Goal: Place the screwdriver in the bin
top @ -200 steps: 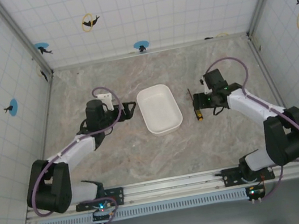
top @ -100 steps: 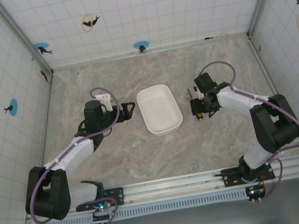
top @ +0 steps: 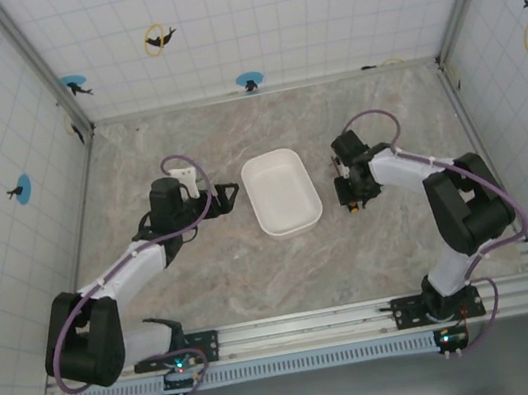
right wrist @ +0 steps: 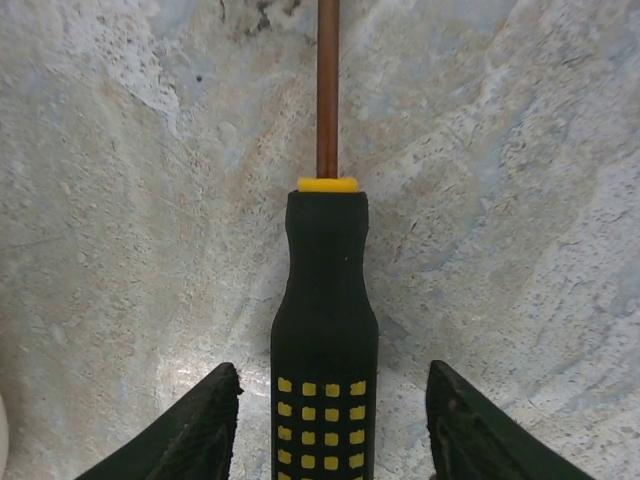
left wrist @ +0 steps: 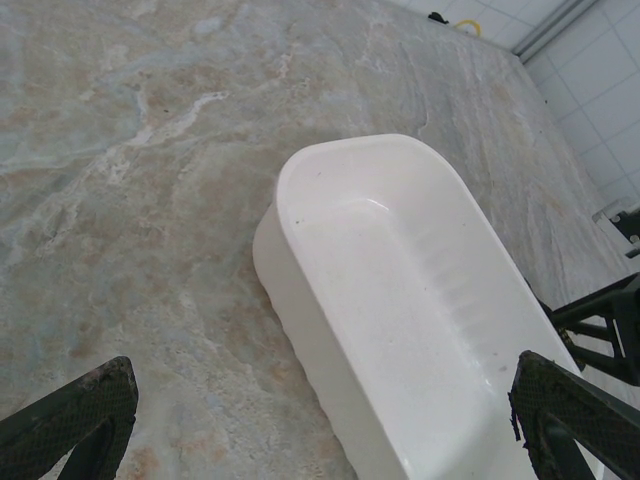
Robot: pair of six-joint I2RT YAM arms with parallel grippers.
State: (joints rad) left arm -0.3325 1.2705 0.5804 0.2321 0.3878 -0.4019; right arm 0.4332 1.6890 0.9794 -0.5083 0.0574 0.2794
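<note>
One screwdriver (right wrist: 325,300) lies flat on the marbled table (top: 258,280), outside the one white bin (top: 281,192) and just to its right. Its black-and-yellow handle sits between the two fingers (right wrist: 195,430) of the right gripper (top: 350,193). That gripper is spread apart, with bare table showing on each side of the handle, so it grips nothing. The left gripper (top: 232,195), just left of the bin, is likewise spread wide, its hold unfilled.

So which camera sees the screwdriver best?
The right wrist view: the screwdriver lies close up, black-and-yellow handle and shaft sharp, between the right gripper's open fingers. In the top view it is a tiny speck beside the bin.
</note>
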